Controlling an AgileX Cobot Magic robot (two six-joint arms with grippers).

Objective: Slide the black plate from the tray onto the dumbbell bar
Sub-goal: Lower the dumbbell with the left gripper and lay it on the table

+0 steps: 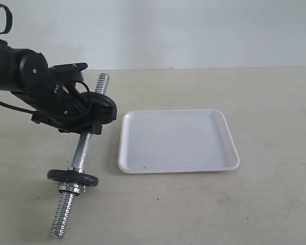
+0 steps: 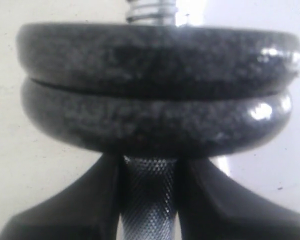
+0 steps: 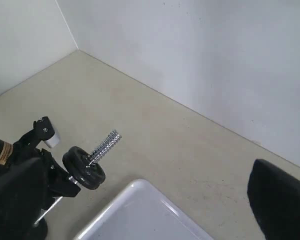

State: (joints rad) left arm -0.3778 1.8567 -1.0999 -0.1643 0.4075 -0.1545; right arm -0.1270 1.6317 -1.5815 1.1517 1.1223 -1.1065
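- Dumbbell bar: tilted with far end raised off tabletop, left of white tray and apart from it, threaded ends pointing near and far.
- Black plate: seated on far part of bar, flat against second black disc.
- Third disc: toward near end of bar.
- Left end effector: clamped on knurled middle of bar, just beside the paired discs.
- Right end effector: spread wide, holding nothing, raised above tabletop.

Left wrist view blurs 2 stacked black discs; the left arm hides part of the dumbbell bar
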